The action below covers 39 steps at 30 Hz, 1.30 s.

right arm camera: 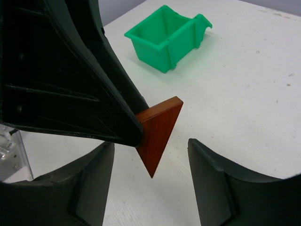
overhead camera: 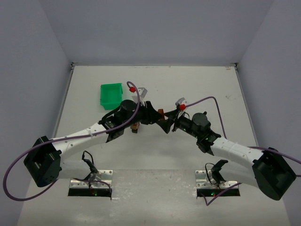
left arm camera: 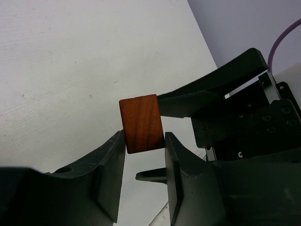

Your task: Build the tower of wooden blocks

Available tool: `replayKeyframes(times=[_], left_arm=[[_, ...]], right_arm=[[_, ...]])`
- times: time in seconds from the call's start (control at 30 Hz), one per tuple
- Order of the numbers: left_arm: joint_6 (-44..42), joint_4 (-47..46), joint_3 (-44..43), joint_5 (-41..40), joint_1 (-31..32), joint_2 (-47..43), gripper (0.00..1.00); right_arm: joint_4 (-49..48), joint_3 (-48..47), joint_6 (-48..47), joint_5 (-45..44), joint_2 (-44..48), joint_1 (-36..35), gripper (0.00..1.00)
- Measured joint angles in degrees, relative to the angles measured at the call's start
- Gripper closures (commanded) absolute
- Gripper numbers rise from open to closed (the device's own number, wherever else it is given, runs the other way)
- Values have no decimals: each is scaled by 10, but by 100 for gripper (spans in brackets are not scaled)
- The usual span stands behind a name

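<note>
Left tool (left arm camera: 144, 136): pressed onto the reddish-brown wedge (left arm camera: 141, 123), one finger on each flat face. In the left wrist view the piece sits frame centre, grain running top to bottom, white table (left arm camera: 70, 70) behind it.

Right tool (right arm camera: 150, 143): spread. In the right wrist view the wedge hangs between its two fingers (right arm camera: 211, 183), point down. There's a clear gap to the finger at lower right. The lower-left finger is partly masked by the left tool's black finger, which covers the left part of the wedge. In the left wrist view one right-tool finger comes in from the right and meets the wedge's upper right edge; can't tell whether it touches or sits just behind.

The wedge's tip is off the table.

Top view: both tools meet at frame centre, wedge (overhead camera: 161, 113) between them. Small tan and brown wood pieces (overhead camera: 136, 127) sit just below the left arm, left of centre, partly hidden, and their shape can't be made out. Green bin (overhead camera: 111, 95) is upper left of the meeting point, apart from everything. In the right wrist view it sits at top centre, open side up.
</note>
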<state>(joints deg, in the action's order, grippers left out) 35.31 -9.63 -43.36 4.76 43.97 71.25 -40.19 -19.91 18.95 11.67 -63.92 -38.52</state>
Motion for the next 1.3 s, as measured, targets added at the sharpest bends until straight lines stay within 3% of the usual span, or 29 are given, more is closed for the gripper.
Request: replayKeyframes(times=[0.1,0.33,0.5,0.63,0.87,1.03,1.2,1.27,1.3], left_arm=[[-18,45,-27,-22,4,-1,100],[-41,186,-125,-97,6,-2,100],[-42,280,-173,-107,8,9,100],[-42,358,-225,-115,46,86,100],[-53,471,-293,-115,141,276,100],[-66,489,-345,-123,180,388,100],[-72,475,-348,-128,182,406,99],[-74,461,-348,-128,182,406,85],[-76,454,-347,-127,181,406,84]], right_arm=[[61,-2,-2,-14,24,-1,1],[216,0,-3,-79,143,-2,1],[322,0,10,-210,211,-2,1],[424,0,46,-362,235,-2,1],[507,0,87,-476,254,2,1],[531,0,102,-507,274,5,1],[546,0,112,-524,287,5,1],[550,0,114,-528,292,5,1],[552,0,115,-531,294,5,1]])
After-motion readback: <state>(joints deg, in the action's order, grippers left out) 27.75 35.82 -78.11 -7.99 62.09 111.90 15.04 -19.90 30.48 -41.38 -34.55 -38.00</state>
